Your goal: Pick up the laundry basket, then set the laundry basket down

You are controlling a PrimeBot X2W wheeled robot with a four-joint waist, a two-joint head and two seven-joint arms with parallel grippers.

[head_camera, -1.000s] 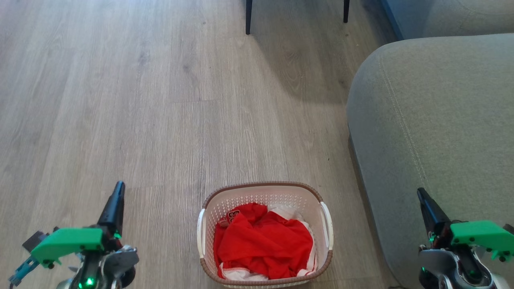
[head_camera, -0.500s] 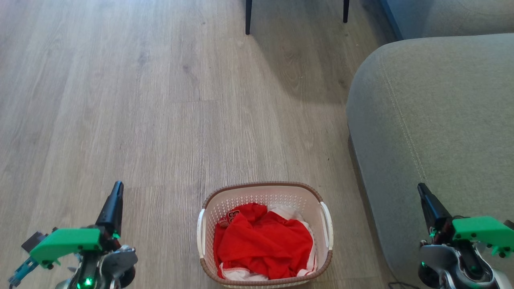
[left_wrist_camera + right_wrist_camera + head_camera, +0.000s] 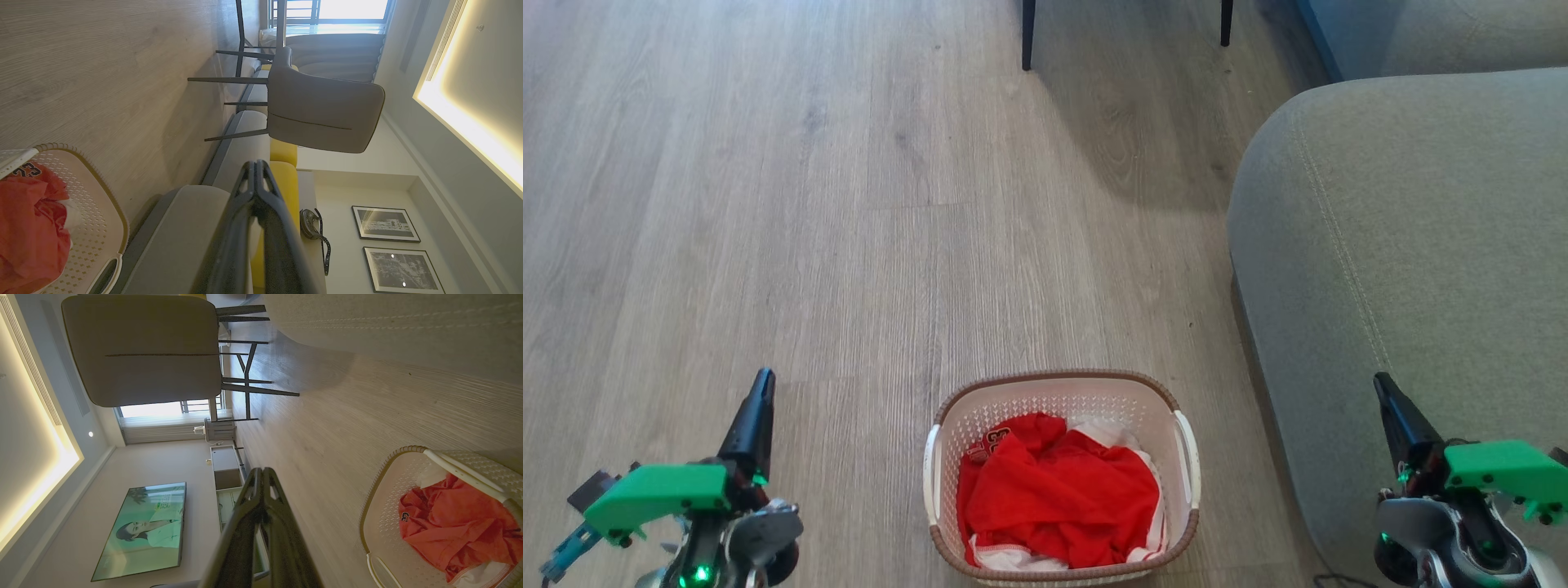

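Observation:
The laundry basket [image 3: 1058,394], white perforated plastic with a brown woven-look rim and white side handles, stands on the wood floor at the bottom middle of the head view, holding red-and-white clothes [image 3: 1058,490]. My left gripper [image 3: 762,382] hangs to its left, shut and empty, well apart from it. My right gripper [image 3: 1380,384] hovers to the basket's right in front of the sofa, also shut and empty. The left wrist view has the basket [image 3: 107,204] at lower left beside the shut left gripper [image 3: 255,164]. The right wrist view has the basket [image 3: 374,522] at lower right, by the shut right gripper [image 3: 261,471].
A grey sofa [image 3: 1413,245] fills the right side, close to the basket. Dark legs of a grey chair [image 3: 1028,37] stand at the top middle. Bare wood floor [image 3: 768,204] stretches ahead and to the left.
The right gripper has risen slightly up the head view and its wrist has shifted a little. The left gripper has not moved. The basket has stayed put.

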